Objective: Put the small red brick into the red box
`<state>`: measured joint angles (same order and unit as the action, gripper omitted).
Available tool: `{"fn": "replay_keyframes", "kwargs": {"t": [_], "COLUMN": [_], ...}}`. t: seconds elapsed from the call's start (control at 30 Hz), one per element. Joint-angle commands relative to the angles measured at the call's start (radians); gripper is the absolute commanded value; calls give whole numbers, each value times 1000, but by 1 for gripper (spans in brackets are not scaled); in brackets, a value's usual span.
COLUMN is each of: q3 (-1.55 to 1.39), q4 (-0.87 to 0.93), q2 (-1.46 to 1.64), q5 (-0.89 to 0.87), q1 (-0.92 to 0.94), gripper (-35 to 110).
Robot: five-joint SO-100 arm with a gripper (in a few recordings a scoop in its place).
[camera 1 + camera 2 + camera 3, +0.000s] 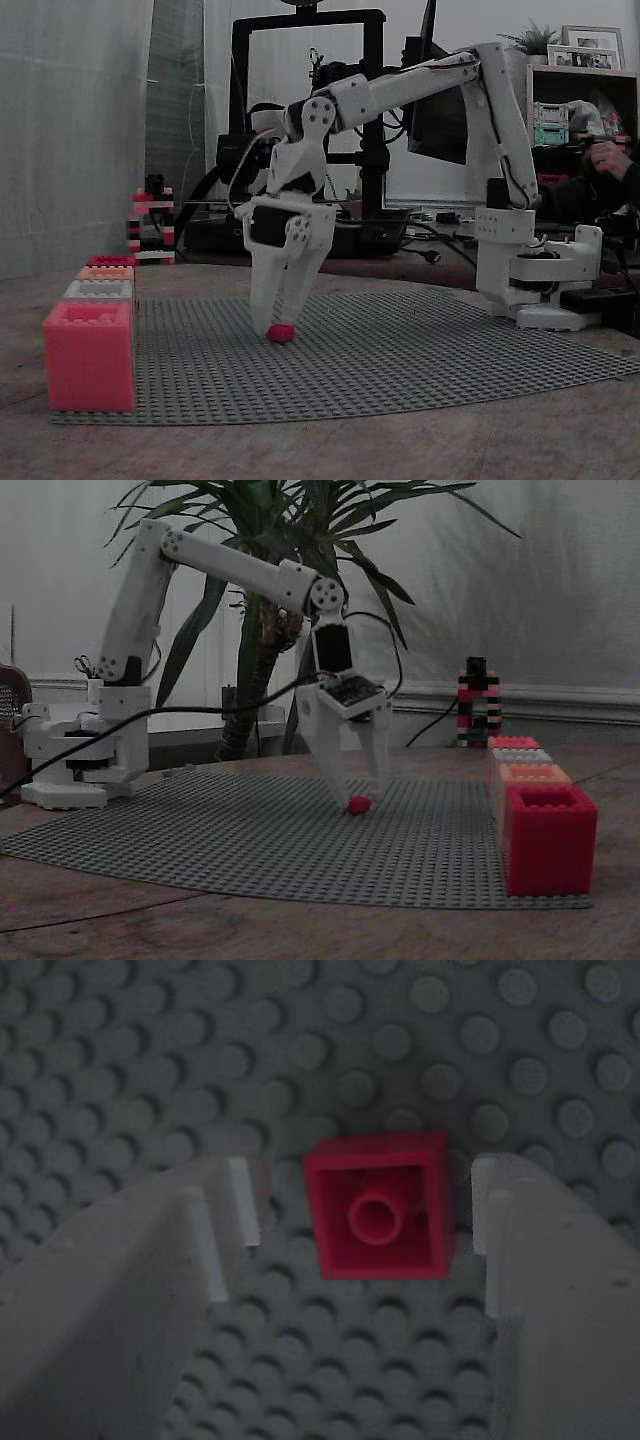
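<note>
No writing can be read on anything. The gripper (365,1220) stands low over the grey studded mat (420,350), jaws apart – the small red brick (378,1216) lies between them, gaps on both sides. The red box (110,261) stands well apart at the mat's edge – open mat between.

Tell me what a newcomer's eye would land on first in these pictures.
The white gripper, reaching down onto the grey studded baseplate, its open fingers either side of the small red brick. Next, the row of brick-built boxes at the baseplate's edge, the nearest a bright pinkish-red.
</note>
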<state>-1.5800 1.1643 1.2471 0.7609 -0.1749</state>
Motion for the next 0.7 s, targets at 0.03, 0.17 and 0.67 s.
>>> {"fn": "replay_keyframes", "kwargs": {"t": [0.03, 0.17, 0.67], "q3": [52, 57, 78], "q4": [-3, -17, -26], "q2": [28, 11, -31], "q5": [0, -6, -29], "q1": [-31, -34, -49], "gripper": [18, 18, 4]}}
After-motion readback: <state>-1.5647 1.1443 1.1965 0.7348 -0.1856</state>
